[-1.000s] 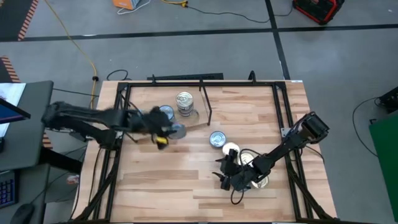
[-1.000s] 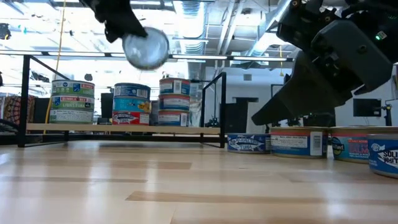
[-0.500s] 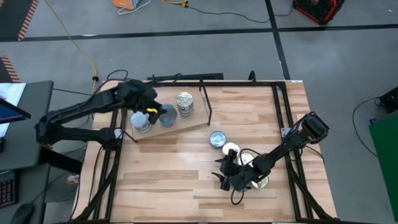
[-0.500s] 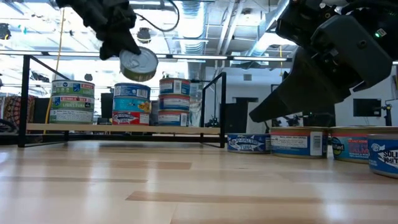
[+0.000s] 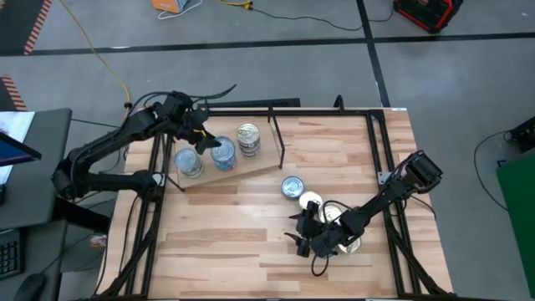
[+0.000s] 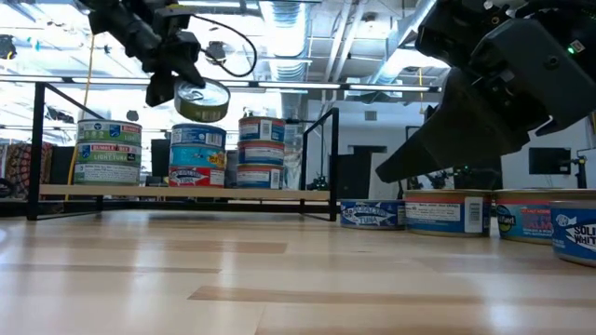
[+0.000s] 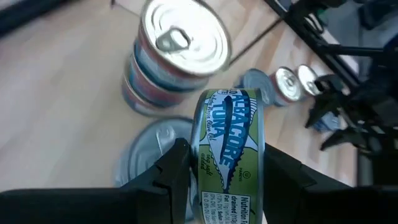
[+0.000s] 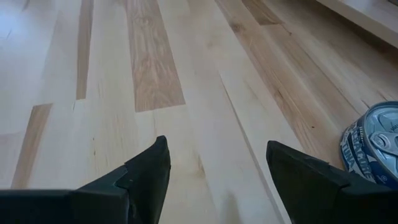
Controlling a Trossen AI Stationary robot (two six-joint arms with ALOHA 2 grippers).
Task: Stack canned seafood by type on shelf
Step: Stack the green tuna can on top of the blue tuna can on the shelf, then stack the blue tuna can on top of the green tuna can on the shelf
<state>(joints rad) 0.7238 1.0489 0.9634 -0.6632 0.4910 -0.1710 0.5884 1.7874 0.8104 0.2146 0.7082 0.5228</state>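
Observation:
My left gripper (image 5: 204, 142) is shut on a green-labelled tuna tin (image 6: 201, 100) and holds it in the air above the shelf (image 5: 252, 170), a light plywood board carrying three stacks of tins (image 6: 109, 149) (image 6: 196, 154) (image 6: 262, 149). The tin hangs just over the middle stack (image 7: 155, 146). My right gripper (image 5: 305, 238) stands open low over the tabletop on the near right. Nothing is between its fingers (image 8: 140, 180). A blue tin (image 8: 373, 146) lies just beside them. My left gripper pinches the tuna tin between its two fingers, one on each flat end (image 7: 198, 180), so the label wall (image 7: 229, 143) faces the wrist camera. The fingers slant down from the table's far left. The tin is lifted clear and tilted, its lid (image 6: 205, 94) partly toward the near side.
Several loose tins (image 5: 292, 186) (image 5: 311, 201) lie on the butcher-block table around my right gripper, in a row in the low view (image 6: 372, 214) (image 6: 445, 211) (image 6: 526, 216). A thin black rod (image 5: 277, 138) stands at the shelf's right end. A black frame (image 5: 376, 142) edges the table.
My left gripper has carried the tin from the shelf's near side toward the table's far left, over the stacks. Its wrist has rolled, so the tin's lid has turned from facing the near side to a slanted, nearly level lie.

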